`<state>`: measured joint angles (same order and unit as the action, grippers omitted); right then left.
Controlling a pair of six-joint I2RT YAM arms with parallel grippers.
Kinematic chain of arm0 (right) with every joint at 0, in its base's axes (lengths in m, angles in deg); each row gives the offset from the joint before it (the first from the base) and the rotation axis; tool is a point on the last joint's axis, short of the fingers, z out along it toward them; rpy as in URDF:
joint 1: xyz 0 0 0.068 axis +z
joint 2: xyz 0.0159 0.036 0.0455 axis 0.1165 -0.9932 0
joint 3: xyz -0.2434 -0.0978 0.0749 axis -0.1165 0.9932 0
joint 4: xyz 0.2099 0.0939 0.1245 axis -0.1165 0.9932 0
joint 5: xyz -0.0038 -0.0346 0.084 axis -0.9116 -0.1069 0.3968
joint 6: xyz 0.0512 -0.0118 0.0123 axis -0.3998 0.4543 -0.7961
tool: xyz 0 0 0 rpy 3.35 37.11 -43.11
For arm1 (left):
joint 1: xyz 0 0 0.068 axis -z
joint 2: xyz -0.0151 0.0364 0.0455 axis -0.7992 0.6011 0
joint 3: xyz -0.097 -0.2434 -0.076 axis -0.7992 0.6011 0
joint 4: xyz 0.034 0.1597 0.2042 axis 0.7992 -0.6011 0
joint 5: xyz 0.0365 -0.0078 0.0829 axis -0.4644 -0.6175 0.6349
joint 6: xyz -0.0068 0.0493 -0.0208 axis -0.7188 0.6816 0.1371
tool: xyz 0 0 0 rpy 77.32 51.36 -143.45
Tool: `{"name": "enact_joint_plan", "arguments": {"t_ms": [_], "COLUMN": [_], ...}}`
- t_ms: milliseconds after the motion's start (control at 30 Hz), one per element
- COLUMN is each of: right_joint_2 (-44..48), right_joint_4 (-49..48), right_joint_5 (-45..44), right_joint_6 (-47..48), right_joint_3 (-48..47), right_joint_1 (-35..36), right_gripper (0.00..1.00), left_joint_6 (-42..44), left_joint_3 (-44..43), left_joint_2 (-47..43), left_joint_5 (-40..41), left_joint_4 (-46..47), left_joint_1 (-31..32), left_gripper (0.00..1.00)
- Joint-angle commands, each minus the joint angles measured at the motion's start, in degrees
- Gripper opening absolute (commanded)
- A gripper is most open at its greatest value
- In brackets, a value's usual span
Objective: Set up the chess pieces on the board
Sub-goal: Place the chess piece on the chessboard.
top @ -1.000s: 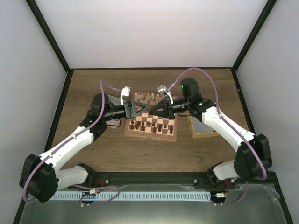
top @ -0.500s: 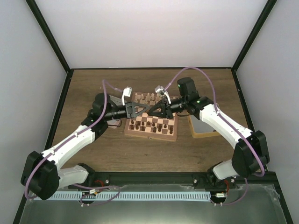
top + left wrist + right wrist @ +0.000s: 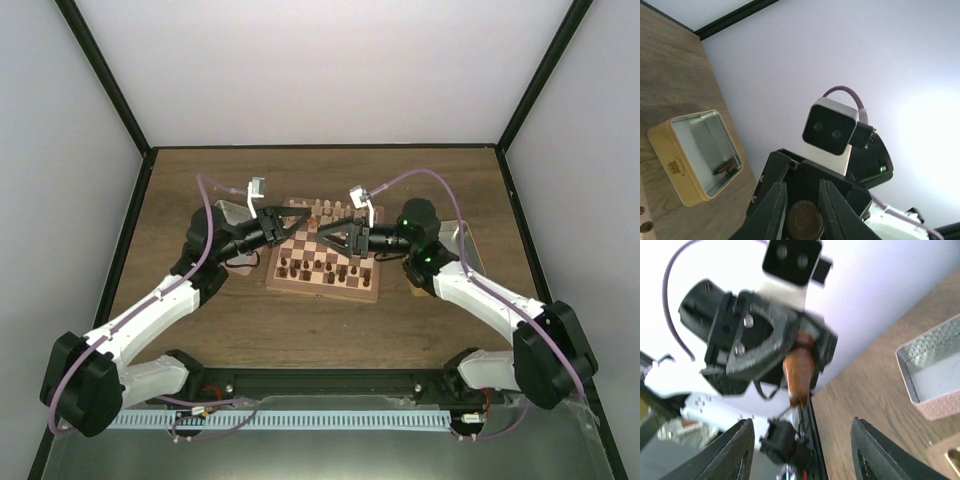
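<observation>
Both grippers meet tip to tip in the air above the board (image 3: 320, 293). My left gripper (image 3: 303, 231) is shut on a dark brown chess piece (image 3: 797, 371); its round base (image 3: 802, 220) shows between the left fingers (image 3: 774, 210). The piece's slim top points toward my right gripper (image 3: 322, 237), which stands open with its fingers (image 3: 737, 450) wide apart and off the piece. Several dark chess pieces (image 3: 320, 268) stand on the near rows of the board. Pale chessmen (image 3: 318, 208) stand along the far row.
A yellow tin (image 3: 695, 155) with something small inside lies on the table right of the board, mostly under the right arm in the top view. A silver-lined pink tin (image 3: 935, 375) lies left of the board, by the left arm (image 3: 226, 210).
The right gripper has opened and let go of the dark piece, which now stays in the shut left gripper. The right wrist has turned; the left wrist has tilted up.
</observation>
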<state>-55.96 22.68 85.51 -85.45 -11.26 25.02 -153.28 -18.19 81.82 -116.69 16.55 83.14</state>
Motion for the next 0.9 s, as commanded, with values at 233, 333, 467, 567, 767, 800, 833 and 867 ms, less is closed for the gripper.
{"name": "enact_joint_plan", "arguments": {"t_ms": [233, 333, 467, 567, 767, 800, 833, 867], "right_joint_2": [-3.91, -4.50, -5.90, -6.45, -5.87, -5.46, -5.10, -4.52], "right_joint_4": [-18.13, -17.55, -18.24, -18.85, -15.46, -13.67, -11.65, -7.52], "right_joint_5": [-14.21, -13.96, -12.43, -12.31, -15.77, -16.59, -17.27, -18.23], "right_joint_6": [-19.34, -19.71, -20.41, -21.23, -20.58, -19.85, -19.07, -18.19], "right_joint_3": [-0.77, -1.27, -1.88, -1.90, -2.57, -2.85, -3.08, -3.71], "right_joint_1": [1.93, 2.53, 3.54, 3.66, 3.66, 3.71, 3.67, 3.63], "right_gripper": [0.44, 0.34, 0.30, 0.24, 0.02, 0.01, 0.01, 0.01], "left_joint_6": [-13.24, -13.91, -13.80, -13.83, -13.41, -13.02, -12.25, -11.13], "left_joint_3": [2.85, 3.32, 3.67, 3.94, 5.06, 5.21, 5.32, 5.41], "left_joint_2": [0.45, 0.89, 1.36, 1.46, 0.91, 0.66, 0.33, -0.07], "left_joint_5": [5.93, 6.46, 7.01, 7.15, 7.24, 7.28, 7.45, 7.76], "left_joint_4": [8.25, 8.97, 9.53, 9.93, 9.23, 8.75, 7.81, 6.30], "left_joint_1": [-0.03, -0.04, -0.06, -0.11, -0.06, -0.11, -0.11, -0.12], "left_gripper": [0.06, 0.06, 0.06, 0.06, 0.08, 0.11, 0.17, 0.33]}}
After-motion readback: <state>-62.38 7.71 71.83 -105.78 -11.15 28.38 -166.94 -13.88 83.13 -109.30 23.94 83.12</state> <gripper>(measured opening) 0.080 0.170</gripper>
